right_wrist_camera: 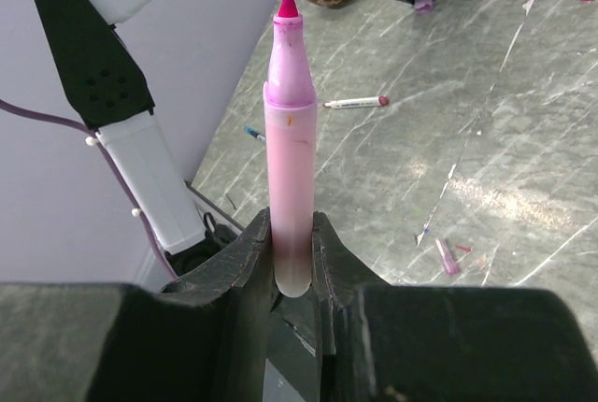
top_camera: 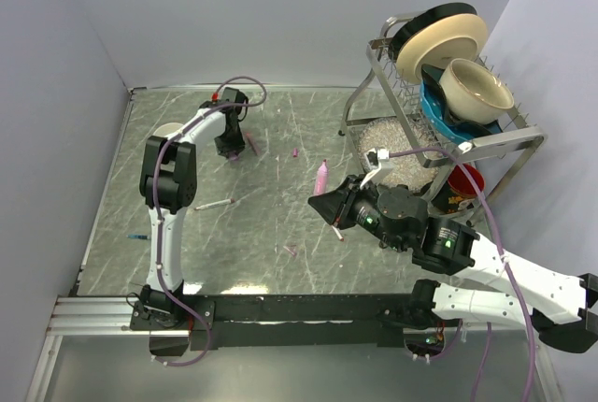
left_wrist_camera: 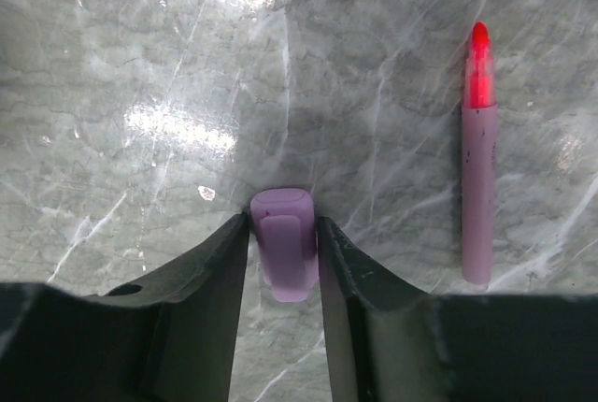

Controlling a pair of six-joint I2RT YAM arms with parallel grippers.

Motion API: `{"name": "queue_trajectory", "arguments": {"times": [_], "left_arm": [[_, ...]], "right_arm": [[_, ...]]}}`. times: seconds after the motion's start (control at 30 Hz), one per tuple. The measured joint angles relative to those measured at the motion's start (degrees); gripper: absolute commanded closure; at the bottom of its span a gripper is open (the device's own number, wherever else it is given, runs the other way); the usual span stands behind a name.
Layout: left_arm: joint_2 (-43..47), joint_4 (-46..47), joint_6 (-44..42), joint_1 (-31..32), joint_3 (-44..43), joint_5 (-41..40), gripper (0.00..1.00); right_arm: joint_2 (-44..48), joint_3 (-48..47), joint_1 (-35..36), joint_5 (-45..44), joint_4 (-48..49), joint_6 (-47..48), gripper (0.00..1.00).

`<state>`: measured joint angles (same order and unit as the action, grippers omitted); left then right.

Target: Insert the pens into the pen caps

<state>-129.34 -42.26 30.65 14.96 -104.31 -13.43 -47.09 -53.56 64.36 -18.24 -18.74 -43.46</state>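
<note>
The left tool (left_wrist_camera: 283, 234) has its fingers set against both sides of the purple cap (left_wrist_camera: 283, 257), which lies on the far part of the worktop (left_wrist_camera: 121, 65). The right tool (right_wrist_camera: 291, 252) pinches the pink pen (right_wrist_camera: 290, 140) by its blunt end, tip upward. The step in hand looks like securing the cap. Next it must be lifted, its open mouth turned toward the pen tip, and the two lined up on one axis before pushing home.

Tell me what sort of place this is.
Probably a robotics lab test cell, not a home: a left arm and right arm bolted to a metal rail, a marble-patterned table boxed in by plain pale walls, and a dish rack holding crockery.
</note>
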Motion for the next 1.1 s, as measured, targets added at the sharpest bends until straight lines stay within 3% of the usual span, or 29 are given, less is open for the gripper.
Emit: {"name": "queue_trajectory", "arguments": {"times": [0.03, 0.13, 0.2, 0.47, 0.83, 1.1], "left_arm": [[0.0, 0.2, 0.0, 0.0, 0.2, -0.1, 0.77], [0.3, 1.2, 0.0, 0.0, 1.0, 0.0, 0.94], [0.7, 1.7, 0.1, 0.1, 1.5, 0.2, 0.99], [12.0, 6.4, 0.8, 0.4, 16.1, 8.0, 0.99], [52.5, 16.4, 9.5, 11.3, 34.5, 24.3, 0.99], [69.5, 22.4, 19.3, 12.8, 45.6, 28.8, 0.99]], "right_arm": [[0.0, 0.0, 0.0, 0.0, 0.0, -0.1, 1.00], [0.0, 0.0, 0.0, 0.1, -0.5, -0.2, 1.00], [0.0, 0.0, 0.0, 0.3, -0.9, -0.4, 1.00], [-0.1, 2.4, 0.0, 4.6, -0.1, -1.3, 1.00], [-10.4, 4.3, 0.6, 10.7, 6.1, -2.8, 1.00], [-19.2, 4.4, 2.3, 12.1, 9.9, -3.7, 1.00]]}}
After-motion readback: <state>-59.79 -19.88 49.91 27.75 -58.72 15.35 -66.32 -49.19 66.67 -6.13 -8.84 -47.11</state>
